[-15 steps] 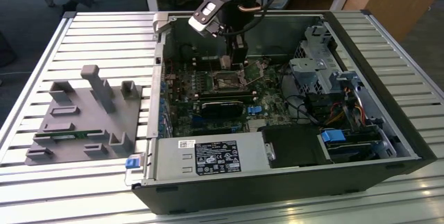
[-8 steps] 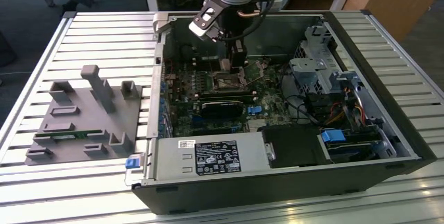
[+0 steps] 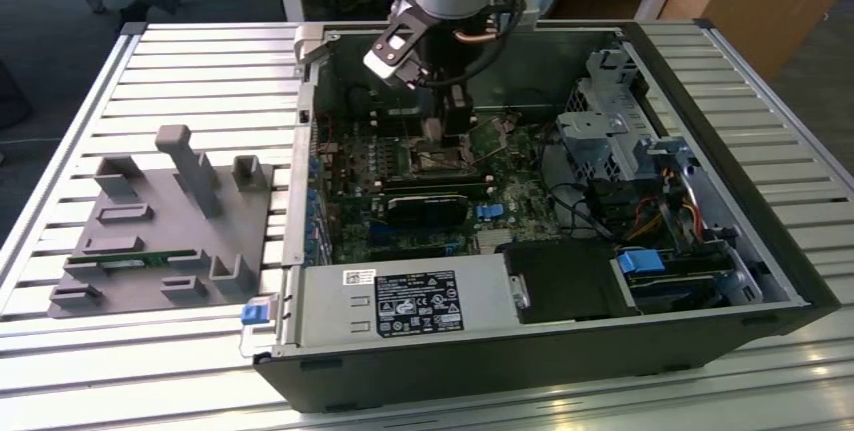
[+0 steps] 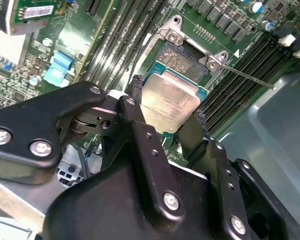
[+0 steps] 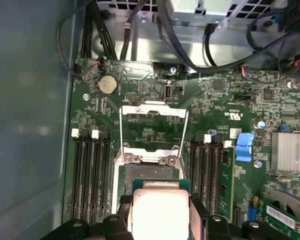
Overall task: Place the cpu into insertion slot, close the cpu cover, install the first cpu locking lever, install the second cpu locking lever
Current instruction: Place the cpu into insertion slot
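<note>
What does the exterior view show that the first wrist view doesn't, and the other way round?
Exterior view: the whole open computer case on the slatted table, with a grey fixture block at the exterior view's left. First wrist view: the cpu gripped in the end effector close by the uncovered insertion slot, and the cpu cover flipped back open. Both: the green motherboard with the end effector over it.

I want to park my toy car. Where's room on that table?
Bare slats of the silver slatted metal table show beyond and in front of the grey plastic fixture. The open black computer case is crowded; there the black gripper holds the silver square cpu.
</note>
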`<control>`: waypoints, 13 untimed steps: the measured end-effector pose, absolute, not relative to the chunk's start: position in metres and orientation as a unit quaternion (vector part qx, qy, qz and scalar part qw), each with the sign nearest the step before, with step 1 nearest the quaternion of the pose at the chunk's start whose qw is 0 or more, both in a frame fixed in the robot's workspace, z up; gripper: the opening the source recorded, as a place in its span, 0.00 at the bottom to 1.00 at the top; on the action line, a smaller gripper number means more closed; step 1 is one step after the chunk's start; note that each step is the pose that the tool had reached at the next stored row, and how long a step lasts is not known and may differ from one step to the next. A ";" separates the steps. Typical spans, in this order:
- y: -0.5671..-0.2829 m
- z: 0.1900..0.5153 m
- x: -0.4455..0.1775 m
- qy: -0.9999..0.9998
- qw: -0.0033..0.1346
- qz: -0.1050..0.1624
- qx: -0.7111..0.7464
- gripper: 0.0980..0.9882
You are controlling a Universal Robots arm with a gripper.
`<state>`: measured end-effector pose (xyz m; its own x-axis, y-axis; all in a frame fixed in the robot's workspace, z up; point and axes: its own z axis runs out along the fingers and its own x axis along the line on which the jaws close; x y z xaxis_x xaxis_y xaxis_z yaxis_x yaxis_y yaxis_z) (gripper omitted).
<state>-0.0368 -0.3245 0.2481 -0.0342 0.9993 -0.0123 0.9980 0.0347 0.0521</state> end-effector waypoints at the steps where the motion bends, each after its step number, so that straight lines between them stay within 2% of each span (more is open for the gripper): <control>1: -0.324 0.246 -0.037 0.719 0.023 0.015 0.695 0.49; 13: -0.314 0.225 -0.040 0.719 0.024 0.016 0.695 0.49</control>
<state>-0.0398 -0.3140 0.2255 -0.0340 0.9993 -0.0128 0.9979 0.0346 0.0556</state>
